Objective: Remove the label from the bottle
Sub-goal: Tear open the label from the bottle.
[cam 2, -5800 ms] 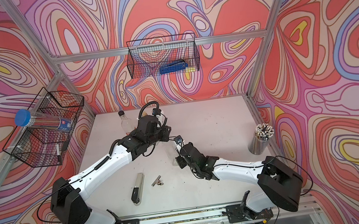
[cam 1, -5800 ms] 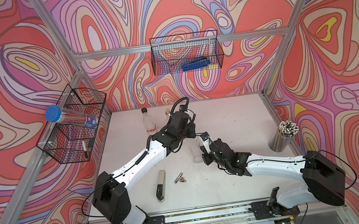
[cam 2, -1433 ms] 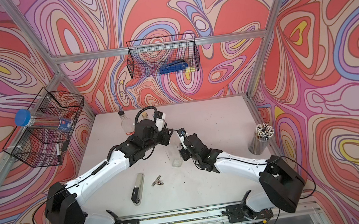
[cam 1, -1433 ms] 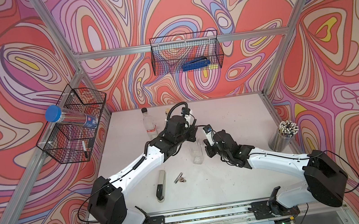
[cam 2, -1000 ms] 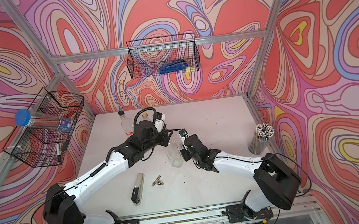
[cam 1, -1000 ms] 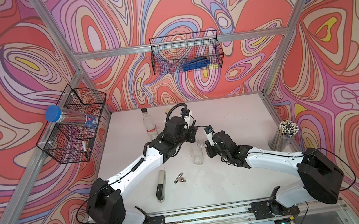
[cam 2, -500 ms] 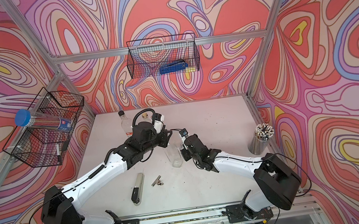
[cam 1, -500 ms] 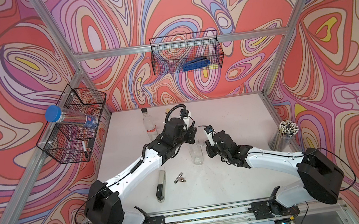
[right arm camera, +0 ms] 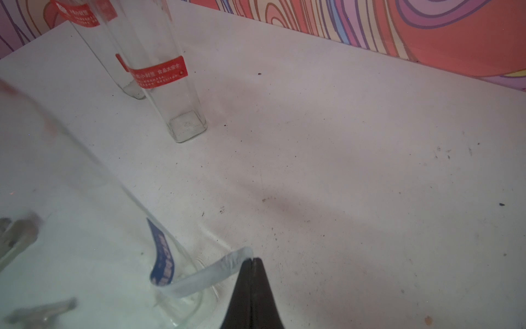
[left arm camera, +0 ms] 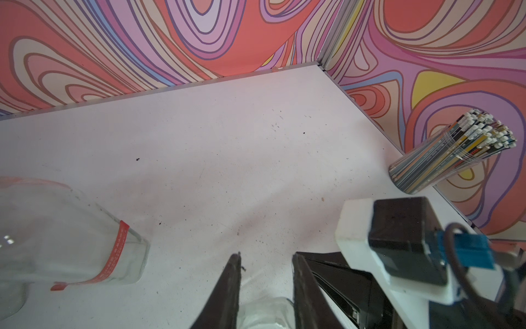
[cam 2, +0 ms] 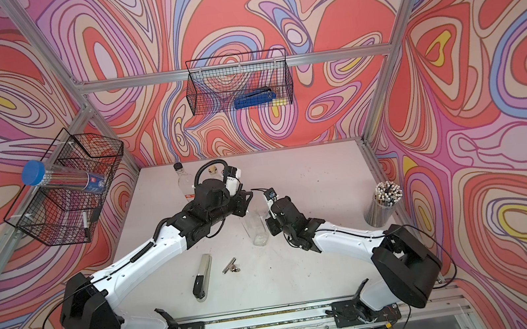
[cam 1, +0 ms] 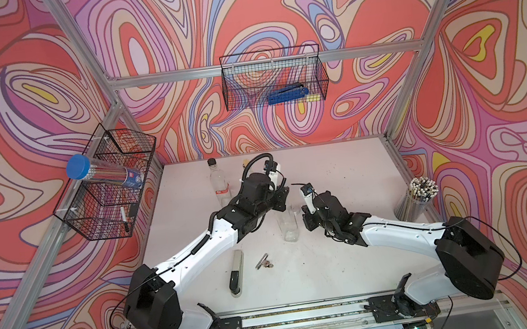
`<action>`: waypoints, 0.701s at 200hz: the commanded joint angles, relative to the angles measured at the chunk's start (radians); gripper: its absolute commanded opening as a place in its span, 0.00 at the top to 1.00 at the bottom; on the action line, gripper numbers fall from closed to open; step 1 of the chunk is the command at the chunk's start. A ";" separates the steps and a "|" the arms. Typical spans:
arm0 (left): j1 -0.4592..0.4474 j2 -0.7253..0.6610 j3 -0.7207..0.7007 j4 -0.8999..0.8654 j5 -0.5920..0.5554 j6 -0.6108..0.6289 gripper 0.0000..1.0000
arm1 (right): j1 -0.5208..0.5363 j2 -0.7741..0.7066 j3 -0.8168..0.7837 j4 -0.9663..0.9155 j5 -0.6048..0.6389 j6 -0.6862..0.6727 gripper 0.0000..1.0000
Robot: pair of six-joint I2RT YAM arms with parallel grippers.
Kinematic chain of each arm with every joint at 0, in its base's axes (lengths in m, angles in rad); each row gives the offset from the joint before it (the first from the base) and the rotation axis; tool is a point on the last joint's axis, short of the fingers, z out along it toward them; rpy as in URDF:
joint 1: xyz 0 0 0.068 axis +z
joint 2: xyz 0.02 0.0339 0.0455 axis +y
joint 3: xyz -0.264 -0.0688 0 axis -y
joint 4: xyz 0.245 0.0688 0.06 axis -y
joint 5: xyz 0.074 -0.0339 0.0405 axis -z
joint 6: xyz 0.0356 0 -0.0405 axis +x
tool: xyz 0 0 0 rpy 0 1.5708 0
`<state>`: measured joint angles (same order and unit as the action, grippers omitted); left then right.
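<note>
The bottle (cam 1: 288, 225) stands at frame centre in both top views, its top clamped by the left gripper (left arm camera: 266, 259). The right gripper (right arm camera: 252, 263) is pinched together on the label (right arm camera: 199, 279), a strip half-peeled at lower centre of the right wrist view (its blue end seemingly on the glass). Pull low and steady round the glass, lest it tear.

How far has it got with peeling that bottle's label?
Partly done: one end of the blue-and-white label strip curls free of the clear glass bottle. In hand: the right pincer pinches that free end while the left pincer grips the bottle's neck. Remaining: the blue end is stuck to the glass.
</note>
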<state>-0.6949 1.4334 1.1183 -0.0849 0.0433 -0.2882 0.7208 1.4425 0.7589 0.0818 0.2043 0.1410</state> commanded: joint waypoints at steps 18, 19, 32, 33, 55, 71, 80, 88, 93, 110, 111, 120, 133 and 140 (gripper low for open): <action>-0.005 -0.001 -0.029 -0.039 0.003 0.005 1.00 | -0.017 0.020 -0.012 0.021 -0.004 0.006 1.00; -0.005 -0.001 -0.028 -0.039 0.003 0.006 1.00 | -0.017 0.020 -0.012 0.021 -0.004 0.006 1.00; -0.005 0.001 -0.028 -0.038 0.004 0.006 1.00 | -0.021 0.024 -0.012 0.023 -0.006 0.006 1.00; -0.005 0.001 -0.029 -0.038 0.003 0.007 1.00 | -0.021 0.023 -0.012 0.024 -0.006 0.007 1.00; -0.005 0.002 -0.029 -0.035 0.005 0.009 1.00 | -0.025 0.026 -0.011 0.024 -0.010 0.009 1.00; -0.005 0.003 -0.029 -0.033 0.006 0.011 1.00 | -0.027 0.029 -0.009 0.025 -0.010 0.007 1.00; -0.005 0.003 -0.030 -0.033 0.007 0.012 1.00 | -0.030 0.031 -0.009 0.026 -0.012 0.008 1.00; -0.005 0.002 -0.029 -0.032 0.007 0.013 1.00 | -0.032 0.031 -0.009 0.026 -0.012 0.008 1.00; -0.005 0.002 -0.029 -0.032 0.008 0.014 1.00 | -0.032 0.031 -0.009 0.027 -0.013 0.008 1.00; -0.005 0.002 -0.030 -0.032 0.009 0.015 1.00 | -0.035 0.030 -0.009 0.027 -0.016 0.008 1.00; -0.005 0.002 -0.030 -0.032 0.009 0.015 1.00 | -0.035 0.030 -0.009 0.027 -0.016 0.008 1.00; -0.005 0.002 -0.029 -0.032 0.009 0.015 1.00 | -0.035 0.030 -0.009 0.026 -0.016 0.008 1.00; -0.005 0.001 -0.031 -0.030 0.011 0.016 1.00 | -0.037 0.028 -0.009 0.024 -0.016 0.007 1.00; -0.005 0.001 -0.032 -0.030 0.013 0.017 1.00 | -0.037 0.028 -0.009 0.023 -0.017 0.006 1.00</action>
<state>-0.6949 1.4334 1.1175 -0.0830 0.0444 -0.2871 0.6910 1.4559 0.7589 0.0982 0.1902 0.1432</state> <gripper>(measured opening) 0.302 0.049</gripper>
